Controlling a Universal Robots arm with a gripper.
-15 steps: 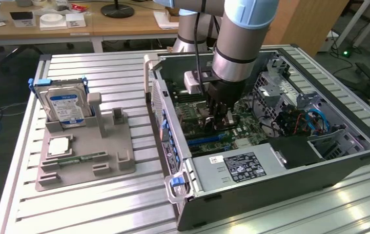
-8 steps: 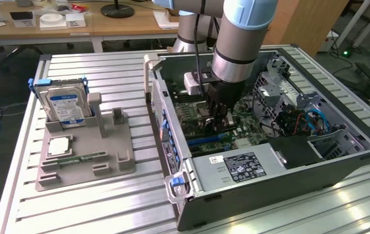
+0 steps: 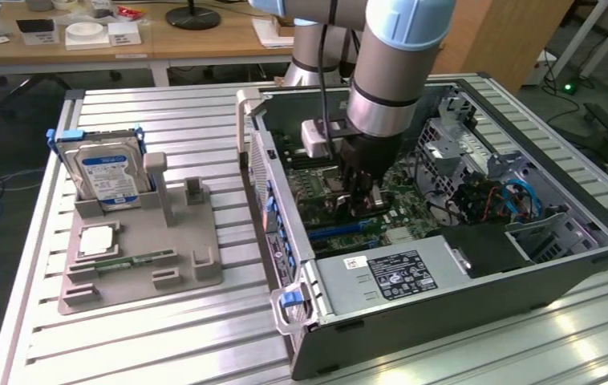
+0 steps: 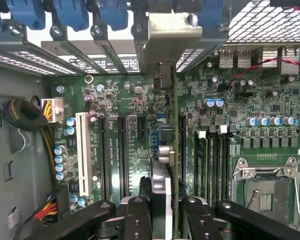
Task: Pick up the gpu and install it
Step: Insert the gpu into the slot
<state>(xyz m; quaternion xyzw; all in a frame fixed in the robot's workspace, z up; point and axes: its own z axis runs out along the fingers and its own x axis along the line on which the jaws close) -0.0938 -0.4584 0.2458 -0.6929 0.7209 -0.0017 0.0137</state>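
A Universal Robots arm reaches down into an open computer case [image 3: 561, 265] lying on its side on a slatted metal desk [image 3: 176, 337], its tool [image 3: 360, 192] lowered close over the green motherboard [image 3: 331, 200]. From the wrist view, the tool [image 4: 162, 212] is closed on the gpu [image 4: 171, 150] — the card is seen edge-on, pinched between the black fingers [image 4: 137, 220], running along the motherboard [image 4: 125, 125] among the long black slots, with its silvery bracket [image 4: 172, 30] up against the case's rear slot openings. A white slot [image 4: 82, 150] and the empty processor socket [image 4: 265, 187] lie to either side. Toward the exterior view's left, a grey parts holder [image 3: 138, 253] sits on the desk beside the case, carrying an upright silver hard drive [image 3: 109, 176] with a blue-white label and a narrow green memory stick [image 3: 133, 261] lying flat.
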